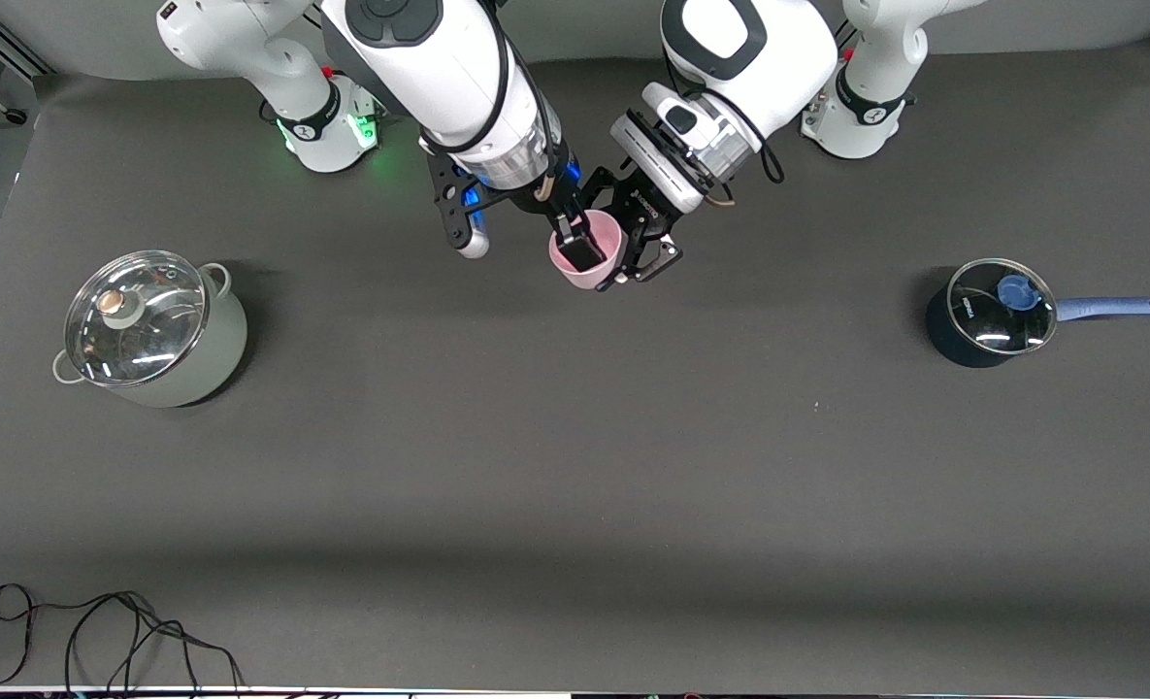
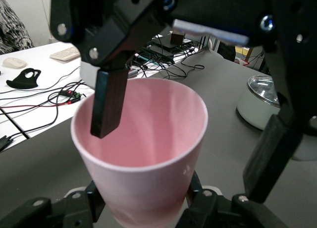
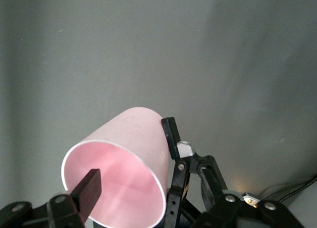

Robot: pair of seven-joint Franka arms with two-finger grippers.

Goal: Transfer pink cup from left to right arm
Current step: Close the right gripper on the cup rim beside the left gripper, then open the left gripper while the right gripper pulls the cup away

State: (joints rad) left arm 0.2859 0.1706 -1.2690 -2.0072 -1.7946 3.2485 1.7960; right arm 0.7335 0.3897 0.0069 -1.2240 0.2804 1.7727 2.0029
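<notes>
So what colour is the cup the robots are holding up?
Pale pink, inside and out. The pink cup shows best in the left wrist view.

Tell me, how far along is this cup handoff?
Done: the left gripper has the cup lifted over the table, clamped near its base. In hand: the right gripper has one finger inside the cup, one outside, not yet closed on the wall. Left: right grips, left lets go.
</notes>
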